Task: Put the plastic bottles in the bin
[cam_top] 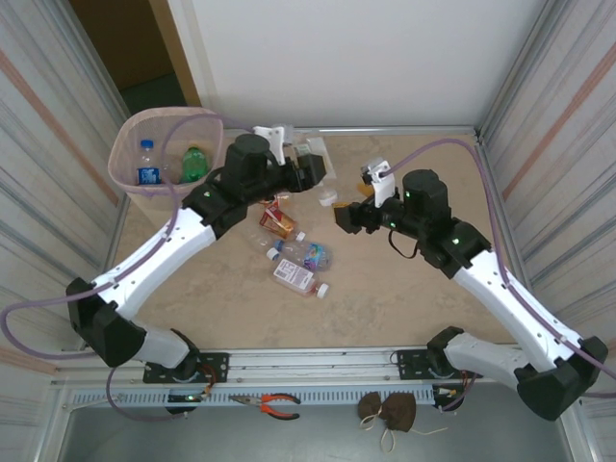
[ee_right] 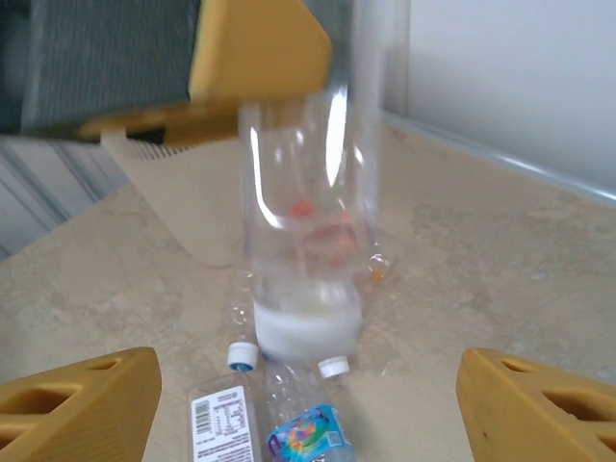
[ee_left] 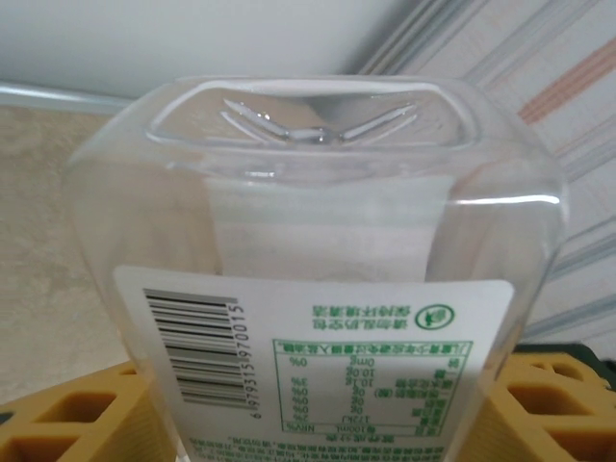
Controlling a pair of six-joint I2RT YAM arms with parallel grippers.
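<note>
My left gripper [cam_top: 311, 171] [ee_left: 318, 409] is closing on a clear plastic bottle [cam_top: 315, 154] [ee_left: 318, 241] with a white barcode label, its yellow fingers [ee_left: 58, 414] on both sides and the bottle's base pointing away. The same bottle [ee_right: 303, 221] hangs blurred in front of my right gripper [cam_top: 344, 218] [ee_right: 308, 409], which stands open and apart from it. Several more bottles lie on the table, including red-orange [cam_top: 279, 220], blue-labelled [cam_top: 310, 255] [ee_right: 308, 433], and white-labelled [cam_top: 295, 277] [ee_right: 219, 423] ones. The pale pink bin [cam_top: 123, 144] [ee_right: 183, 217] at the back left holds a blue-labelled bottle [cam_top: 147, 165] and a green one [cam_top: 195, 164].
Corrugated walls close in both sides and a white wall the back. Red-handled pliers [cam_top: 274, 404] and a brown pouch [cam_top: 388, 411] lie on the ledge in front of the arm bases. Bare tabletop stretches to the right of the bottles.
</note>
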